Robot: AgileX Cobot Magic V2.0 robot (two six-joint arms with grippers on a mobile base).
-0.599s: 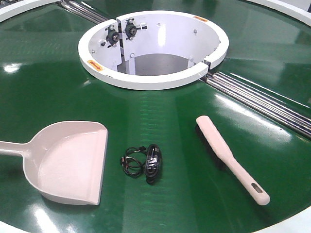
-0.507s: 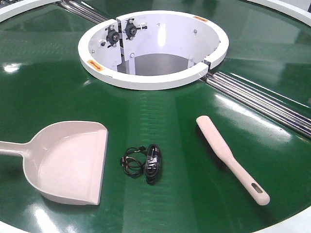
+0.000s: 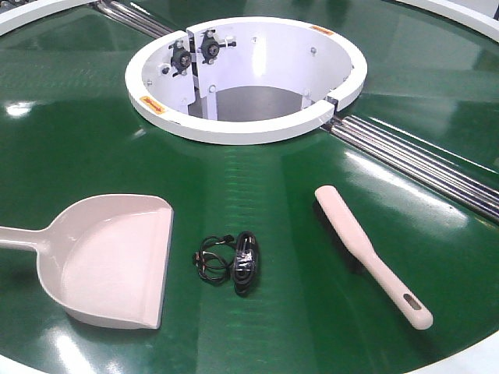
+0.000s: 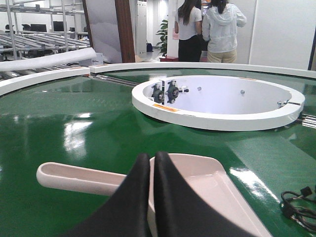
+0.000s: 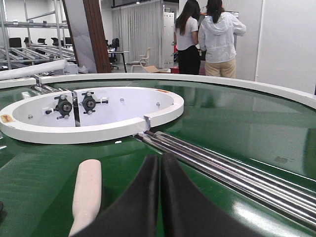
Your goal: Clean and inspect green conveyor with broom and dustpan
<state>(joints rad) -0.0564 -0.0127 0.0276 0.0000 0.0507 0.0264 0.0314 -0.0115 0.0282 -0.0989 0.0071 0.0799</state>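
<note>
Stillness across the last half second: dustpan (image 3: 109, 261) and broom (image 3: 370, 255) lie untouched on the green conveyor (image 3: 273, 195), either side of a black cable tangle (image 3: 234, 263). Left end effector (image 4: 151, 157) and right end effector (image 5: 160, 158) are pinched closed and empty, so I judge sweeping not yet started.

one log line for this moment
left pincer shut | right pincer shut | dustpan, broom lying on green conveyor | black cable bundle between them

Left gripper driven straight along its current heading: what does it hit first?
Likely the white ring, beyond the dustpan in front of the shut left gripper. Depth is unclear, so it might pass above.
</note>
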